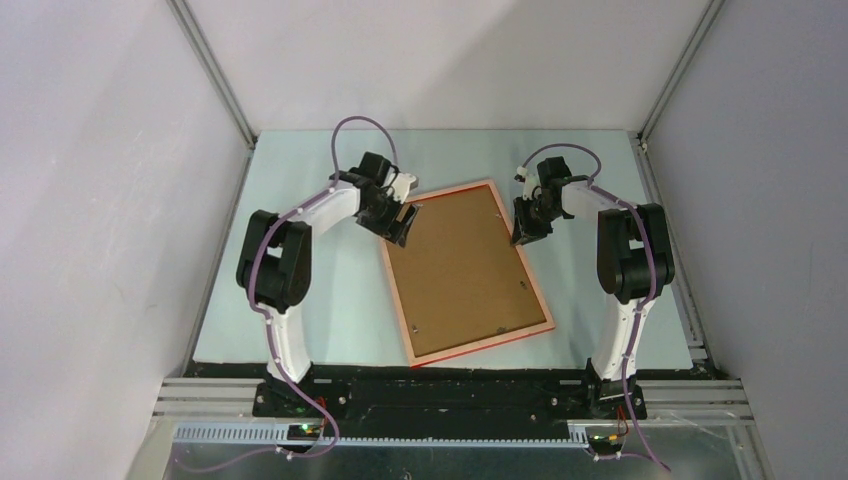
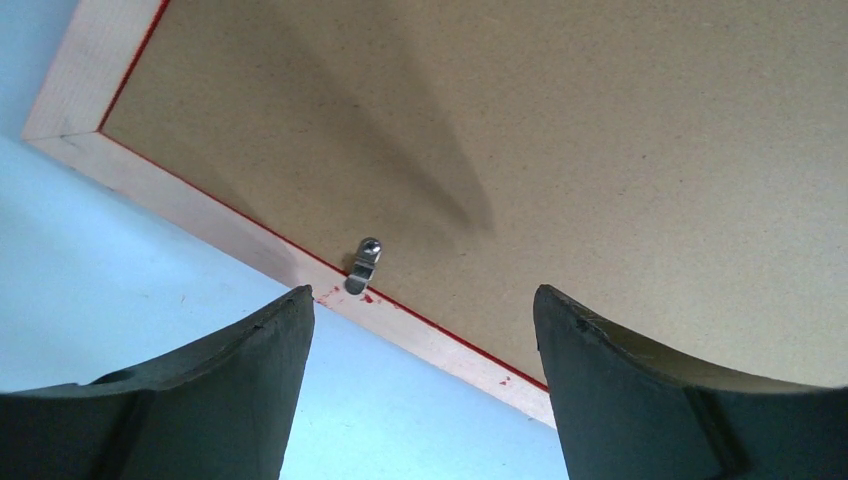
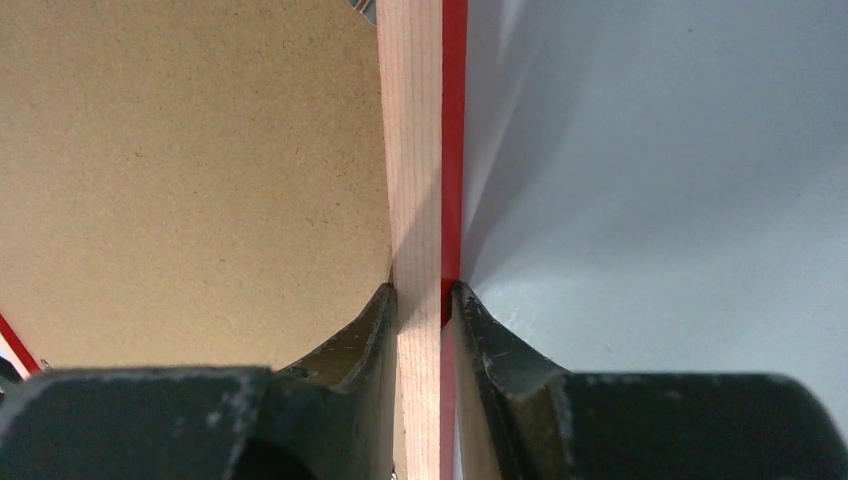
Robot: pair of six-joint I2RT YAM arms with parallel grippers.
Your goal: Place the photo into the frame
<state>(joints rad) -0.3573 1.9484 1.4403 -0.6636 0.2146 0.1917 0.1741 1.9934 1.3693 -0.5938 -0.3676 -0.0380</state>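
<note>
The frame lies back side up in the middle of the table, its pale wood rails around the brown backing board. The photo is not in view. My left gripper is open over the frame's left rail near the far left corner; in the left wrist view its fingers straddle the rail beside a small metal clip. My right gripper is shut on the frame's right rail, with the red front edge against one finger; the right wrist view shows this closely.
The pale blue table is enclosed by white walls on the left, back and right. The backing board also shows in both wrist views. The arm bases stand at the near edge.
</note>
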